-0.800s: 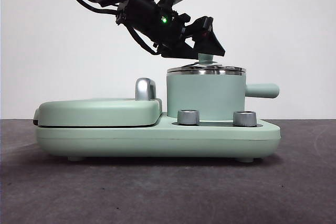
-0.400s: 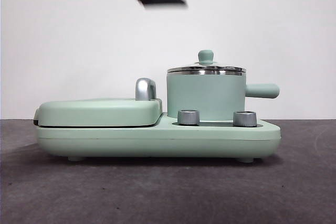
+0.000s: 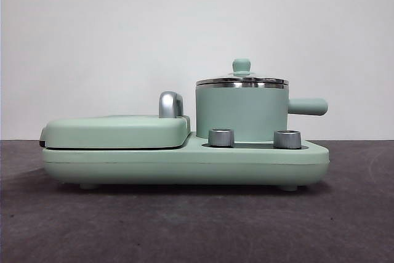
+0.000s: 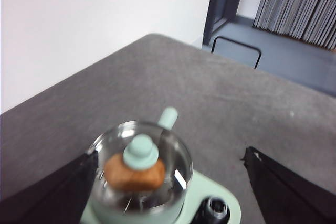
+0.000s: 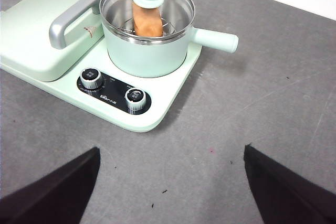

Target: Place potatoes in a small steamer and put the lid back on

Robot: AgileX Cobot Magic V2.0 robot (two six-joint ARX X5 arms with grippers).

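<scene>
The mint-green steamer pot [image 3: 241, 114] stands on the right of its base unit, side handle to the right. The glass lid [image 3: 241, 80] with its green knob sits on the pot's steel rim. Through the glass the orange-brown potato [image 5: 147, 22] lies inside the pot; it also shows in the left wrist view [image 4: 134, 174]. My left gripper [image 4: 168, 192] is open and empty, high above the pot [image 4: 137, 179]. My right gripper [image 5: 170, 187] is open and empty, over the table in front of the unit. Neither arm shows in the front view.
The flat green griddle [image 3: 116, 131] with its steel handle [image 3: 170, 104] fills the left of the base unit [image 3: 184, 163]. Two steel knobs [image 3: 221, 137] sit at the unit's front. Dark grey table [image 5: 262, 103] lies all around. The far table edge shows in the left wrist view.
One second ago an arm's gripper was at the lid's knob. It lifted up and left the front view. The lid stays on the pot.
</scene>
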